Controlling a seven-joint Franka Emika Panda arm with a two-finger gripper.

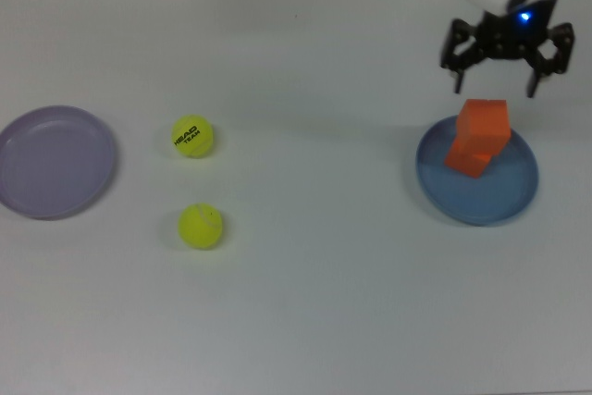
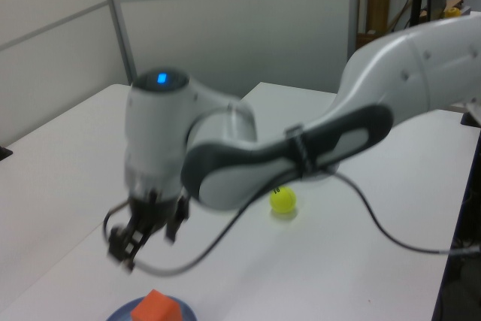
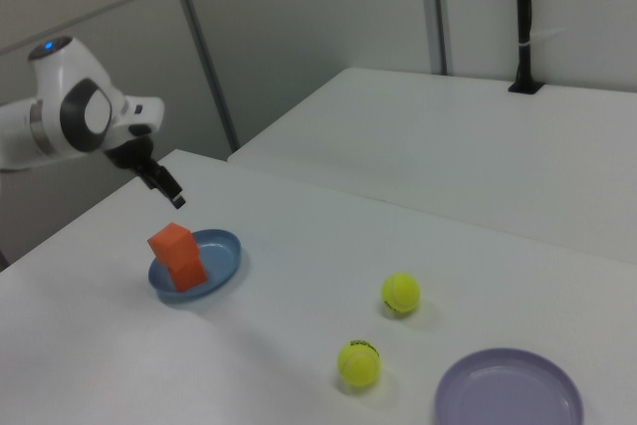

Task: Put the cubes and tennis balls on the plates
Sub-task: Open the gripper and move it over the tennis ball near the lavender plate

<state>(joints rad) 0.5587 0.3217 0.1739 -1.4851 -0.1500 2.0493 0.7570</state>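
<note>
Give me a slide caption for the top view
Open gripper above two stacked orange cubes on the blue plate.

Open white tabletop point(image 1: 324, 256) surrounds both fuzzy yellow-green tennis balls point(image 1: 193, 136); only stacked orange cubes point(image 1: 479, 140) obstruct the blue plate point(image 1: 518, 193).

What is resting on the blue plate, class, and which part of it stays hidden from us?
Two orange cubes sit stacked on the blue plate, the upper one skewed on the lower. The lower cube's top face and the plate beneath it are covered.
</note>
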